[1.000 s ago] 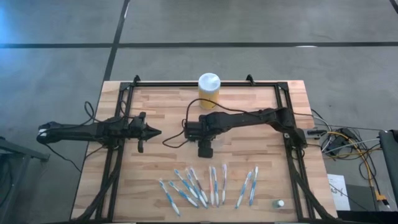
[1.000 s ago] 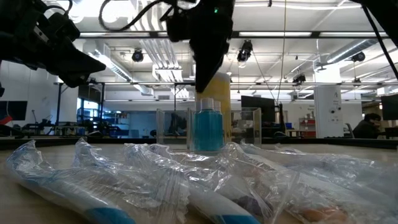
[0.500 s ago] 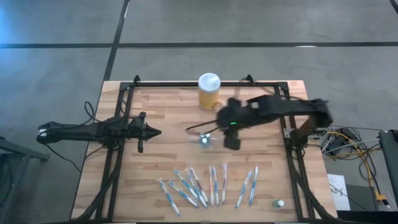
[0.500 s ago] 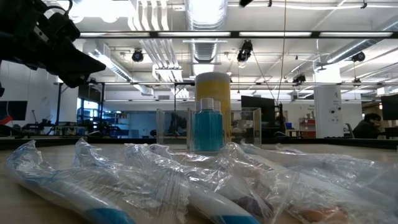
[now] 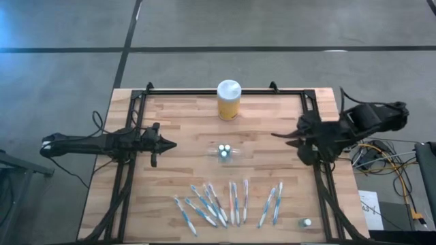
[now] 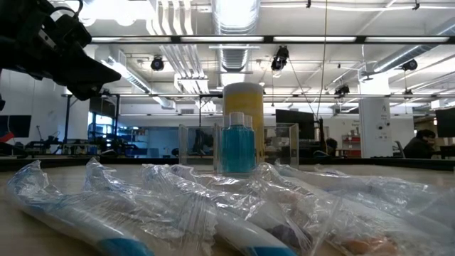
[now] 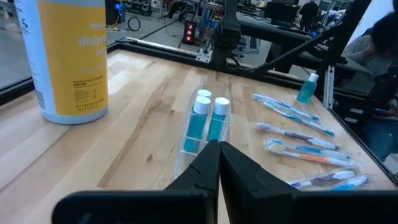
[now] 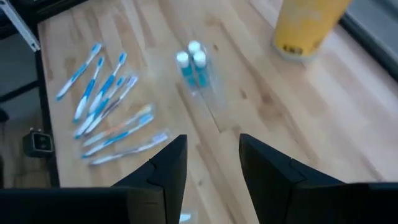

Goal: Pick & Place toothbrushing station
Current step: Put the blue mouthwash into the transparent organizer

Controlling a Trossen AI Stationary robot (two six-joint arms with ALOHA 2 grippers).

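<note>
The toothbrushing station's clear holder (image 5: 223, 152) stands ahead of our right gripper (image 8: 210, 163), fingers apart and empty; next we'd fetch a toothbrush (image 5: 234, 202). Left gripper (image 7: 219, 163) is closed, empty.

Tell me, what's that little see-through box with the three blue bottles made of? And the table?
The clear holder looks like thin glossy plastic: the wood grain shows straight through its walls. The three tubes in it look like plastic too, filled with blue, with white caps. The table looks like pale wooden planks with a smooth finish; grain lines and plank seams show.

Holder (image 5: 223, 152) reachable (centre) — toothbrushes (image 5: 228, 203) crowd front.
</note>
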